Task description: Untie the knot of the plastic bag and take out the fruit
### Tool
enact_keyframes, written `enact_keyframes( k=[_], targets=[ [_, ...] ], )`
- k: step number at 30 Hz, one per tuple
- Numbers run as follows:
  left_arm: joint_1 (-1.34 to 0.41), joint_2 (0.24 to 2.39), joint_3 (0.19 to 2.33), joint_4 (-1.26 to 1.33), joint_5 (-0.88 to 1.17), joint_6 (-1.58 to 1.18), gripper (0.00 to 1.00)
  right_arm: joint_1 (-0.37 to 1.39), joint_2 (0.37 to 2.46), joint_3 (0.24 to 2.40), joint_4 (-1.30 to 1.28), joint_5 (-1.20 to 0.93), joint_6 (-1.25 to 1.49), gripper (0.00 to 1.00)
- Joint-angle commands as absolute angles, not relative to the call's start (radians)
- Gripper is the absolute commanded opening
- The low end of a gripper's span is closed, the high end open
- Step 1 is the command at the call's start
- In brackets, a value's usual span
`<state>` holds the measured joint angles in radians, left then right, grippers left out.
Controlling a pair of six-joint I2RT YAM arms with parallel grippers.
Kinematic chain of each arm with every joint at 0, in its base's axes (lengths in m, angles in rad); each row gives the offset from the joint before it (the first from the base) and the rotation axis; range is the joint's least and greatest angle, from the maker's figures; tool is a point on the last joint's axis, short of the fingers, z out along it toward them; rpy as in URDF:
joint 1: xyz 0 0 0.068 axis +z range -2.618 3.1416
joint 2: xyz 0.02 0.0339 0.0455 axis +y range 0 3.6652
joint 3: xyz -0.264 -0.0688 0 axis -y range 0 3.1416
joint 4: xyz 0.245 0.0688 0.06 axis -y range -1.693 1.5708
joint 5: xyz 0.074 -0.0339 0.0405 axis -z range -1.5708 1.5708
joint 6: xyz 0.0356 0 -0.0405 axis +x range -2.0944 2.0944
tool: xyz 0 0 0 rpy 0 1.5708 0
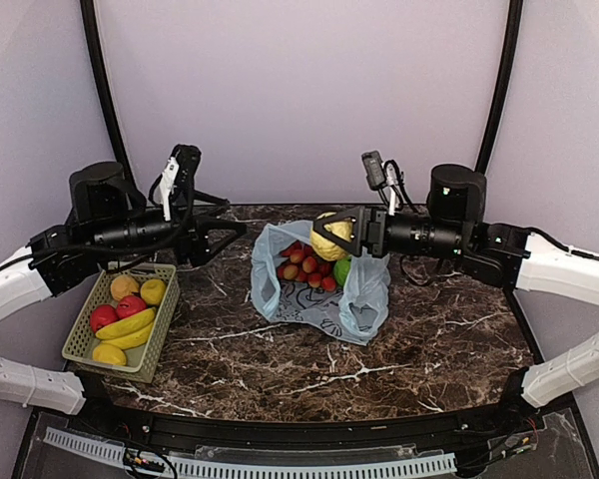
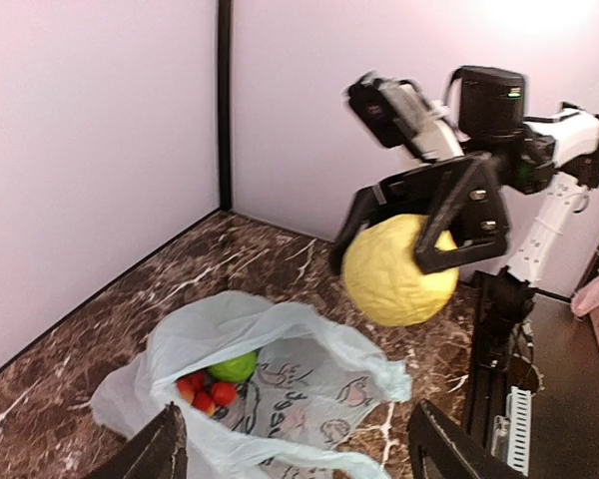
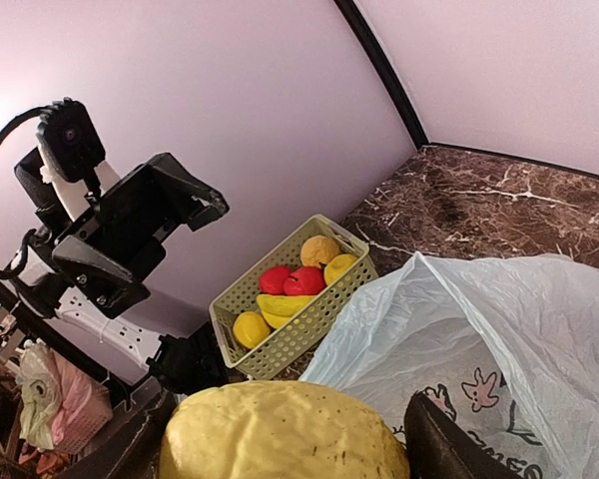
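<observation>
Right hand (image 1: 320, 237) gripping yellow fruit (image 2: 397, 271) | hangs right above plastic bag (image 1: 365, 309) mouth | left hand (image 1: 230, 239) open, nearer basket (image 1: 88, 331)

A robotics lab, it seems. Robot arms (image 1: 100, 235) flank a marbled table (image 1: 429, 349), boxed in by plain pale walls (image 1: 299, 90).

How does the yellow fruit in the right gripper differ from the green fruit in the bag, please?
The yellow fruit looks larger and hangs clear of the table in the jaws of the right gripper; the green fruit looks smaller and lies inside the plastic bag among small red fruits. Both are round.
</observation>
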<state>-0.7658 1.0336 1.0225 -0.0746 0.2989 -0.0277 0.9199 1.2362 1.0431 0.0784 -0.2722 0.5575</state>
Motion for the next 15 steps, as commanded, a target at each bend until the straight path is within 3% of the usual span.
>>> enact_keyframes(
  k=[1, 8, 15],
  targets=[
    [-0.883, 1.012, 0.985, -0.003, 0.298, -0.012, 0.74, 0.916, 1.210, 1.053, 0.106, -0.380, 0.591, 0.51],
    [-1.083, 1.059, 0.964, 0.080, 0.212, 0.086, 0.77, 0.916, 1.240, 1.048, 0.210, -0.602, 0.691, 0.50],
    [-1.127, 1.125, 0.953, 0.162, 0.167, 0.123, 0.82, 0.934, 1.301, 1.094, 0.152, -0.675, 0.722, 0.50]
  ],
)
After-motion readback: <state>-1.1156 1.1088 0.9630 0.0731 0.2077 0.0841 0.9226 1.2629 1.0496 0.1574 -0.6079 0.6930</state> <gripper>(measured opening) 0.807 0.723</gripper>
